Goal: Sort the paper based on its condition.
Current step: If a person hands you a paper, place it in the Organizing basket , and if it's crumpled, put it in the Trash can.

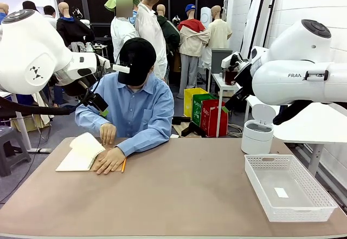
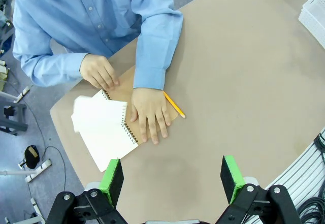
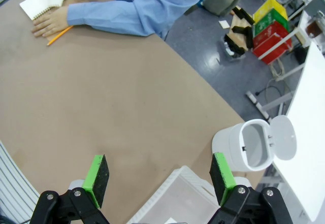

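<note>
Tan tabletop [image 1: 179, 195], ten o'clock: thin white paper sheet [image 2: 96, 115] curls up from the spiral-bound notebook [image 2: 117, 142] pinned by the person's hand [image 2: 150, 115]. Both left gripper [image 2: 172, 181] and right gripper [image 3: 160, 178] hang spread, empty. Approach only once the sheet is free.

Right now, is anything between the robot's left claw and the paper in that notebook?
No, the person's hands are not in the way. One hand lies flat on the spiral notebook beside the lifted sheet; the other hand is at the binding. The open left gripper hangs above bare table, with nothing between.
</note>
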